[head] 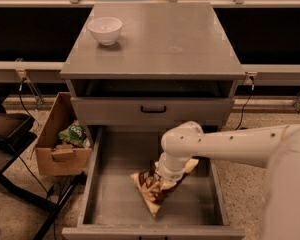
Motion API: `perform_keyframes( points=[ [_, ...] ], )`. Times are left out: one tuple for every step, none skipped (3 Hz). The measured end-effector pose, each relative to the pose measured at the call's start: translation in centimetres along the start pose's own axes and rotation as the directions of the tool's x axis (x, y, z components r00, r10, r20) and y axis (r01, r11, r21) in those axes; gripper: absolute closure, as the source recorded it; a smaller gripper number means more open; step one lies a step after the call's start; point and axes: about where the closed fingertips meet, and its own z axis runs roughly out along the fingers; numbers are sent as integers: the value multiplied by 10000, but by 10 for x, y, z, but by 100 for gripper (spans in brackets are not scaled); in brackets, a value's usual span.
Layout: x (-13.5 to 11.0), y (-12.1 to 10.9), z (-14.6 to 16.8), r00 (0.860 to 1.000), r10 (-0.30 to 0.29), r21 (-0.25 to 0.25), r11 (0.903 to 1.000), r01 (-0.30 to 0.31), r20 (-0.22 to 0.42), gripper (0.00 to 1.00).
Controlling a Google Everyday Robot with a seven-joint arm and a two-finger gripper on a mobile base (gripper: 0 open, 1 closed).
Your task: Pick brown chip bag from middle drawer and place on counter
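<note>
The brown chip bag [151, 190] is being lifted from the open middle drawer [115, 194], right of its centre, with tan ends and white lettering. My white arm reaches in from the right and bends down over the bag. The gripper [166, 176] is at the bag's upper part, closed on it and hidden under the wrist. The counter [160, 39] is the flat grey top of the cabinet, behind and above the drawer.
A white bowl [105, 30] stands at the counter's back left. A shut drawer front with a black handle [153, 109] is above the open drawer. A cardboard box [60, 141] holding a green packet [74, 133] stands on the floor to the left.
</note>
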Motion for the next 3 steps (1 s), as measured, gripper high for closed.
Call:
perform_keyframes(
  points=[
    [-14,12,-80,9997,-207,463,9987,212,-122,100],
    [-6,27,-189,10000,-22,737,9973,23,-18,100],
    [1,35,-256,9994,279,746,9969,-262,-221,100]
  ],
)
